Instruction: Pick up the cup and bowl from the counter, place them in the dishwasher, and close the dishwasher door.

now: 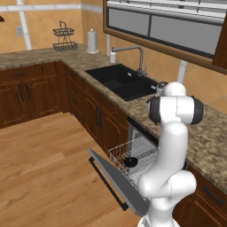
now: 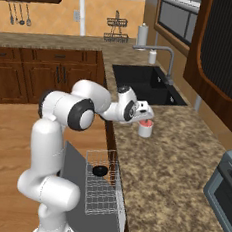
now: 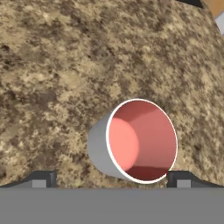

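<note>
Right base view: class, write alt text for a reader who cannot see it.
A white robot arm's gripper hangs over a squat white cup with pink inside on the speckled granite counter. Below, a small black bowl sits in the open dishwasher's white wire rack.

Two cameras ride behind the arm, one at its left and one at its right, both looking forward and down. They share the worktop (image 1: 208,133), the sink (image 1: 122,82), and the open dishwasher (image 1: 133,159) with its rack. The third sits on the hand (image 3: 111,177), looking steeply down, very near, at the cup (image 3: 133,140) just beyond its fingertips.
</note>
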